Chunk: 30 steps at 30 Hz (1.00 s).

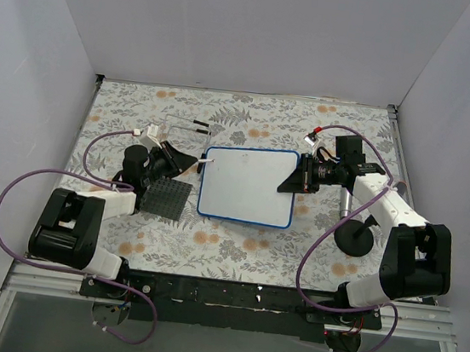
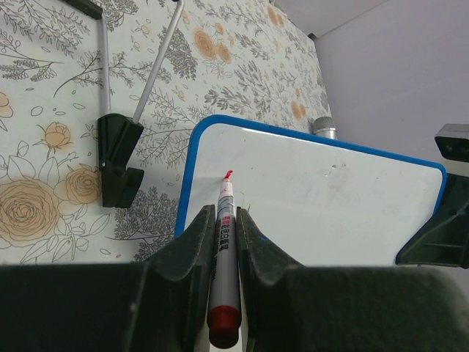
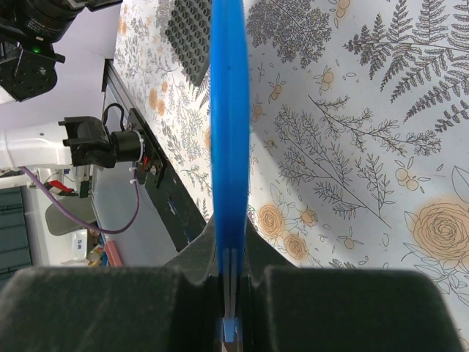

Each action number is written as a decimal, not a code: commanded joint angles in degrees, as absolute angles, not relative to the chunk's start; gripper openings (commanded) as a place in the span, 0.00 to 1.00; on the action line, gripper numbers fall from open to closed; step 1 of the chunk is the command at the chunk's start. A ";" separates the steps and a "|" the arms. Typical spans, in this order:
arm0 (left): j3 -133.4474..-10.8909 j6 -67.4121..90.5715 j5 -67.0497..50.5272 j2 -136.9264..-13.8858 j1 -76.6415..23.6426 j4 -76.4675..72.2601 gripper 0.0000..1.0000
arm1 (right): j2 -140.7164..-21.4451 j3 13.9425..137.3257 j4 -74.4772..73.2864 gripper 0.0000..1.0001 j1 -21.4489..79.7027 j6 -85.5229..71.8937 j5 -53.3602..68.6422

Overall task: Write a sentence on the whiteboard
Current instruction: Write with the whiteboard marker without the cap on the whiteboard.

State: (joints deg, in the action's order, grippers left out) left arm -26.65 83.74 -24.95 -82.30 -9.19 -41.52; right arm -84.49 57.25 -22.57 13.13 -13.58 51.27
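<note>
The whiteboard (image 1: 247, 186), white with a blue rim, is held up above the middle of the table. My left gripper (image 1: 192, 164) is shut on a red-capped marker (image 2: 224, 253). The marker's tip touches the board near its upper left corner. The only trace of the sentence is a short red stroke (image 2: 228, 175) at that tip; the rest of the board (image 2: 322, 198) is blank. My right gripper (image 1: 294, 182) is shut on the board's right edge. In the right wrist view the blue rim (image 3: 229, 110) runs edge-on between the closed jaws of that gripper (image 3: 231, 231).
A dark grey studded plate (image 1: 167, 199) lies left of the board, under my left arm, and shows in the right wrist view (image 3: 196, 33). A wire stand with black feet (image 2: 117, 158) lies behind the board's left corner. A black round-based post (image 1: 353, 239) stands by my right arm.
</note>
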 commanded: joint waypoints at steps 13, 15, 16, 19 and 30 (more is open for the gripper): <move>-21.54 82.97 -28.12 -76.38 -9.40 -35.78 0.00 | -84.11 56.78 -22.24 0.01 13.18 -10.72 49.48; -21.18 83.06 -28.21 -75.68 -9.49 -35.42 0.00 | -83.94 56.69 -22.24 0.01 13.18 -10.81 49.39; -20.83 82.97 -28.21 -75.50 -9.49 -35.07 0.00 | -83.94 56.69 -22.24 0.01 13.18 -10.81 49.48; -20.57 83.23 -28.21 -74.97 -9.67 -34.72 0.00 | -83.76 56.60 -22.15 0.01 13.27 -10.90 49.48; -22.75 84.73 -26.81 -72.25 -9.76 -35.42 0.00 | -83.14 56.51 -22.06 0.01 13.18 -10.99 49.48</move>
State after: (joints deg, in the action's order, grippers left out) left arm -21.41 84.27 -27.49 -75.46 -9.52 -35.81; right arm -84.49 57.21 -22.48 13.13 -13.56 51.31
